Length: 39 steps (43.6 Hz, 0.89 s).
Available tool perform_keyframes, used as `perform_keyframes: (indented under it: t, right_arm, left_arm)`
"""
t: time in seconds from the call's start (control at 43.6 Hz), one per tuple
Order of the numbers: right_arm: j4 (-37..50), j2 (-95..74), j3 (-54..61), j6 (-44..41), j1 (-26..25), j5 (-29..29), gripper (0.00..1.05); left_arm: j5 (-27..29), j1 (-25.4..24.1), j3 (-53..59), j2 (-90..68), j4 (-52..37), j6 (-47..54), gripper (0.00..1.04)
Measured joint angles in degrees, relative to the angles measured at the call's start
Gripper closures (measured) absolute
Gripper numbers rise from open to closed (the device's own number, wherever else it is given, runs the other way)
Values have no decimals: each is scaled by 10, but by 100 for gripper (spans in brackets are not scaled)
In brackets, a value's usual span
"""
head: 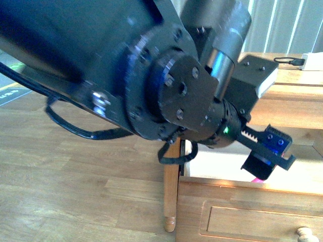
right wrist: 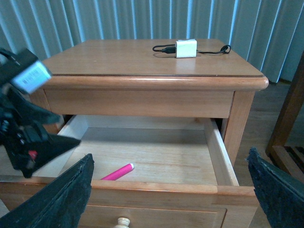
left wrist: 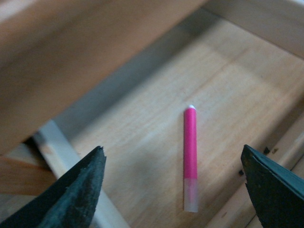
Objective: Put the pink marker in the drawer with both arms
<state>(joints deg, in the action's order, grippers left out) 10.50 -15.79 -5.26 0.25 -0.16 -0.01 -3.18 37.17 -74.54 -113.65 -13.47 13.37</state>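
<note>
Pink marker (left wrist: 190, 152) in drawer (right wrist: 219, 152); left hand (left wrist: 171, 151) wide open, seemingly empty.

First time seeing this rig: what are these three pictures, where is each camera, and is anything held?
This is a robot with two black arms, each ending in a two-finger gripper. The front picture, taken from its body, is mostly filled by one arm reaching toward a wooden dresser. The other two come from wrist cameras looking out between the fingers. The left gripper and the right gripper are open and hold nothing. The pink marker lies on the floor of the open drawer. A white charger with a black cable sits on the dresser top.
</note>
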Motion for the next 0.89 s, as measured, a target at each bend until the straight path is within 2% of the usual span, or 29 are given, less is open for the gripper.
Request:
perform_keyframes:
  t: [0.046,0.115,0.39,0.55,0.711,0.894]
  right_arm:
    - [0,0,0,0,0,0,9]
    - [0,0,0,0,0,0,9]
    - [0,0,0,0,0,0,9]
    - [0,0,0,0,0,0,9]
    - [0,0,0,0,0,0,9]
    - [0,0,0,0,0,0,9]
  left_arm:
    - [7,-4,19,29,-14,-7,10]
    - [16,-11,45,69,-34,-17,4]
    - [74,-49,175,252,-85,-29,6]
    - [124,-92,283,424,-94,-32,6]
    - [149,-143,375,563,-61,-66,6]
    - [155,-212,470,706,16,-130,6]
